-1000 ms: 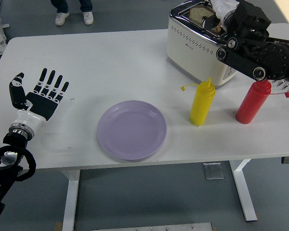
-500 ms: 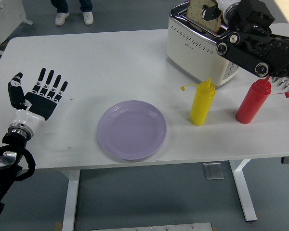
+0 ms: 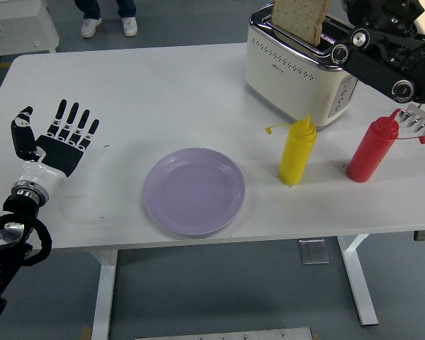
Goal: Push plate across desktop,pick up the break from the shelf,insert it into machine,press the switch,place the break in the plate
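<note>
One slice of bread (image 3: 298,19) now stands well clear of the toaster (image 3: 297,67), lifted higher than half a second ago by the right hand (image 3: 372,14); its fingers are cut off above the toaster, so their grip cannot be told. Left of the toaster, the left hand (image 3: 57,142) is held above the table, fingers spread. The plate (image 3: 193,191) waits in front. The toaster's small front mark is unreadable.

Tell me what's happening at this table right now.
A slice of bread stands tall out of the toaster, with the robot's right arm beside it; its hand is out of sight at the picture's top. The left hand is held open above the table. The purple plate is empty, with a yellow bottle and a red bottle to its right.
</note>
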You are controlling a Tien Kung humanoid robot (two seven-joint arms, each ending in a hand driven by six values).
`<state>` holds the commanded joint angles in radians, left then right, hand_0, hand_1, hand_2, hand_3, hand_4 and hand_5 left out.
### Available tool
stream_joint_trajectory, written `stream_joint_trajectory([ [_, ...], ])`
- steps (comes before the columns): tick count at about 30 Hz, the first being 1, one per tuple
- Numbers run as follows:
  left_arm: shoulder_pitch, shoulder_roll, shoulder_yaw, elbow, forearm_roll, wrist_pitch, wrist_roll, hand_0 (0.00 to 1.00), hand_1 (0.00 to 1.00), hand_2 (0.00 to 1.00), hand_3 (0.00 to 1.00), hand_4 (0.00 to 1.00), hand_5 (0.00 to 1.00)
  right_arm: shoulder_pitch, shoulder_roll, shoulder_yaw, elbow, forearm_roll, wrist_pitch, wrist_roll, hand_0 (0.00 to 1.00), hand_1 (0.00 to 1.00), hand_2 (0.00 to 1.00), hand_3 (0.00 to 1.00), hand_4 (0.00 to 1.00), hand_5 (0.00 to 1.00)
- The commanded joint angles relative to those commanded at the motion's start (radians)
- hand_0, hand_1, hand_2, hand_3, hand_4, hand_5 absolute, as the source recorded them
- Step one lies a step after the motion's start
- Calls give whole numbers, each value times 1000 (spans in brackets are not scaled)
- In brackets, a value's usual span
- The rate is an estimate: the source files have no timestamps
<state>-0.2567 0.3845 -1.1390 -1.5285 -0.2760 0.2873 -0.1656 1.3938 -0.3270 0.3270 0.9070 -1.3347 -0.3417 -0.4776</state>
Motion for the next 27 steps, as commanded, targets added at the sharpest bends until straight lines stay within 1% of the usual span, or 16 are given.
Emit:
stream_joint_trajectory([
  [3, 1, -1, -1, 0, -1, -1, 0, 814, 760, 724, 713, 637, 998, -2, -19, 24, 31, -37, -3, 3, 294, 410, 384, 476, 325, 2],
  [4, 2, -1, -2, 0, -1, -1, 0, 814, 761, 724, 713, 637, 998, -4, -25, 30, 41, -49, -4, 4, 290, 401, 383, 483, 239, 2],
  [9, 4, -3, -3, 3, -1, -2, 0, 814, 761, 724, 713, 637, 998, -20, -51, 62, 97, -105, -6, 8, 290, 401, 383, 483, 239, 2],
  [10, 4, -3, -3, 3, -1, -2, 0, 814, 760, 724, 713, 637, 998, -23, -55, 68, 107, -113, -5, 8, 288, 395, 381, 489, 173, 2],
  [15, 7, -4, -5, 6, -1, -2, 0, 814, 760, 724, 713, 637, 998, -42, -95, 112, 199, -146, 7, 4, 288, 395, 381, 489, 173, 2],
  [16, 8, -5, -5, 6, -1, -2, 0, 814, 761, 724, 713, 638, 998, -47, -109, 125, 225, -139, 13, 1, 286, 389, 360, 491, 152, 2],
  [18, 9, -5, -6, 6, 0, -3, 0, 814, 761, 724, 713, 638, 998, -54, -131, 143, 272, -128, 24, -5, 286, 389, 360, 491, 152, 2],
  [19, 9, -5, -6, 6, 0, -3, 0, 814, 761, 724, 713, 638, 998, -55, -135, 146, 284, -126, 25, -7, 286, 389, 360, 491, 152, 2],
  [21, 11, -6, -6, 7, -1, -2, -1, 814, 761, 724, 713, 638, 998, -59, -152, 160, 340, -92, 40, -15, 286, 389, 360, 491, 152, 2],
  [24, 12, -6, -6, 7, -1, -2, -1, 813, 760, 724, 713, 637, 998, -62, -163, 166, 412, -65, 53, -22, 284, 384, 356, 491, 143, 2],
  [27, 13, -8, -5, 8, -1, -3, -1, 813, 760, 724, 713, 637, 998, -64, -174, 164, 483, -5, 77, -34, 284, 384, 356, 491, 143, 2],
])
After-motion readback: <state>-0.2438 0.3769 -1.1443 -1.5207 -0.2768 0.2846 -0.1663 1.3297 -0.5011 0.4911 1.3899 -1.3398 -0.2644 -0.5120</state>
